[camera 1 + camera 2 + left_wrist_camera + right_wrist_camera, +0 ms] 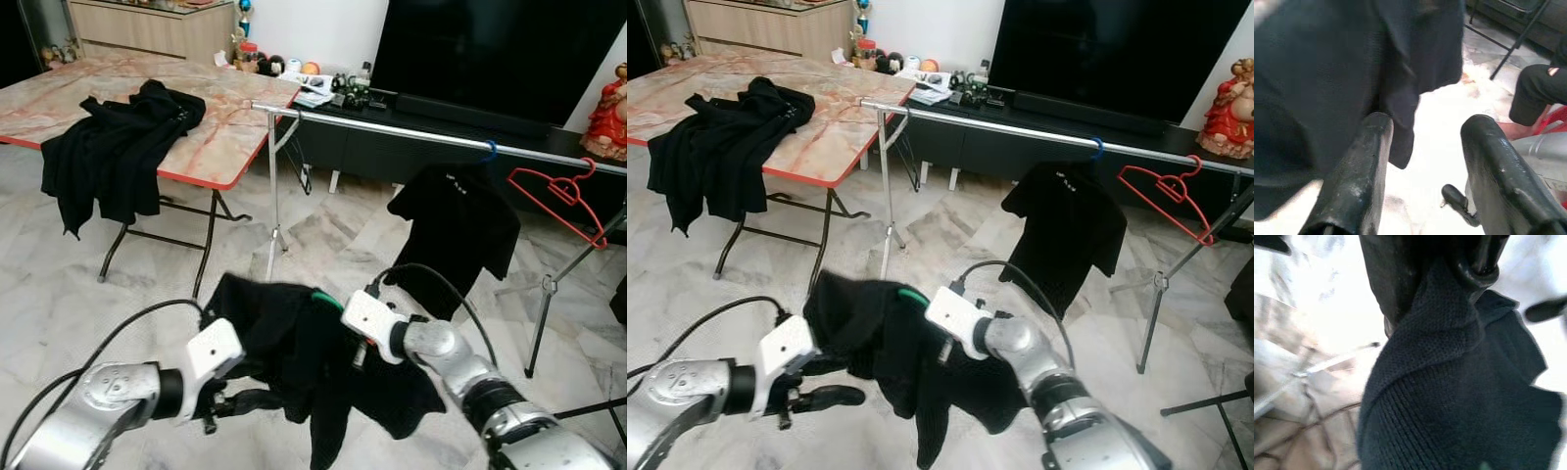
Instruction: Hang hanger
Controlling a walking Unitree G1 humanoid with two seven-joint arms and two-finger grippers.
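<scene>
Right end effector (pixel 1449 279) clenched on black garment (pixel 294 343), apparently on green hanger (pixel 328 299); left end effector (pixel 1425 171) released beside it.

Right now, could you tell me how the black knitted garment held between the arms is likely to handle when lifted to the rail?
Probably floppy: the black knitted garment sags in folds below the right gripper, which pinches it. Likely light, hanging from one pinch. The open left gripper sits beside a loose edge, so it may swing.
</scene>
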